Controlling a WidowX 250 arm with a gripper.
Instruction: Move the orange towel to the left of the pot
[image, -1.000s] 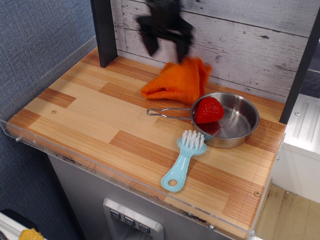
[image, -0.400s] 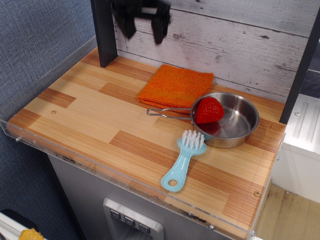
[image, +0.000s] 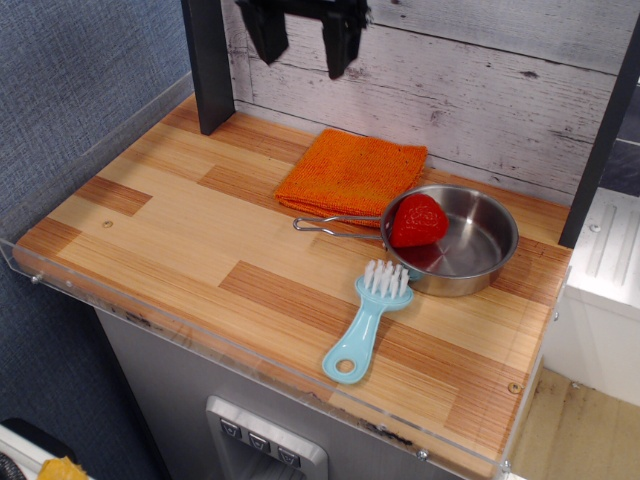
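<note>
The orange towel (image: 348, 172) lies flat on the wooden counter near the back wall, just behind and to the left of the pot. The pot (image: 468, 240) is a shiny steel pan at the right, its wire handle (image: 335, 226) pointing left across the towel's front edge. A red strawberry (image: 417, 221) rests in the pot. My gripper (image: 305, 40) hangs open and empty high above the counter at the top, up and left of the towel.
A light-blue brush (image: 365, 322) lies in front of the pot, bristles touching its rim. A dark post (image: 207, 65) stands at the back left. A clear plastic lip (image: 250, 355) edges the counter front and left side.
The towel was let go and now lies flat. The gripper rose and moved left away from it, then shifted slightly right.
</note>
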